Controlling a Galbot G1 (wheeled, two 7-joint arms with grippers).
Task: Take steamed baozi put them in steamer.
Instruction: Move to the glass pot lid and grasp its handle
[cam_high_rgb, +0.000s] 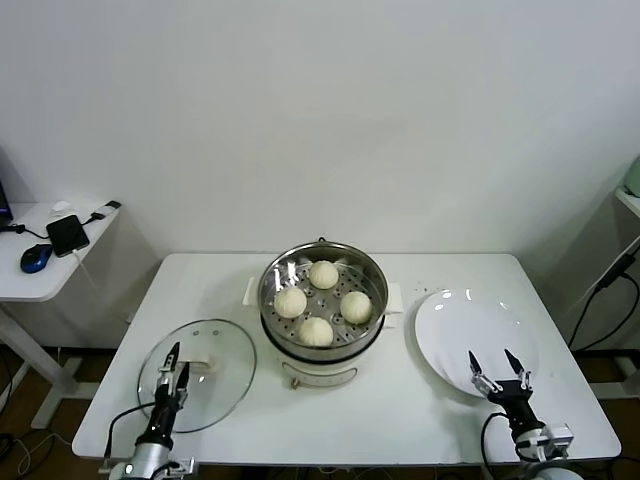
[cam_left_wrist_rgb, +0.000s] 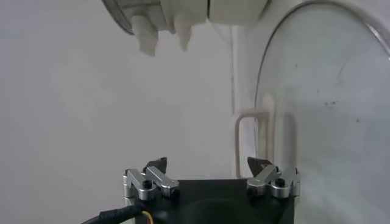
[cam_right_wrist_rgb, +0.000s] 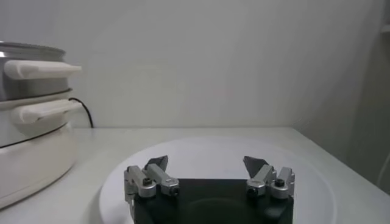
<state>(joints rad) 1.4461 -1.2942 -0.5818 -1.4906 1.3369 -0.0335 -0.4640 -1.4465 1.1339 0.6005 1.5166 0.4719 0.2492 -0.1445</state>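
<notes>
Several cream-white steamed baozi (cam_high_rgb: 323, 274) lie on the perforated tray inside the steamer (cam_high_rgb: 322, 374), a shiny steel pot on a white base at the table's middle. My left gripper (cam_high_rgb: 175, 365) hovers open over the glass lid near its handle, empty; in the left wrist view this gripper (cam_left_wrist_rgb: 207, 164) points toward the steamer's feet (cam_left_wrist_rgb: 183, 12). My right gripper (cam_high_rgb: 497, 368) stands open and empty over the near edge of the white plate. From the right wrist, that gripper (cam_right_wrist_rgb: 206, 161) has the steamer (cam_right_wrist_rgb: 30, 122) off to one side.
The flat glass lid (cam_high_rgb: 215, 390) (cam_left_wrist_rgb: 323, 109) with a white handle (cam_left_wrist_rgb: 250, 140) lies left of the steamer. A large bare white plate (cam_high_rgb: 470, 320) (cam_right_wrist_rgb: 213, 149) lies to its right. A side table (cam_high_rgb: 50, 275) with a phone and mouse stands far left.
</notes>
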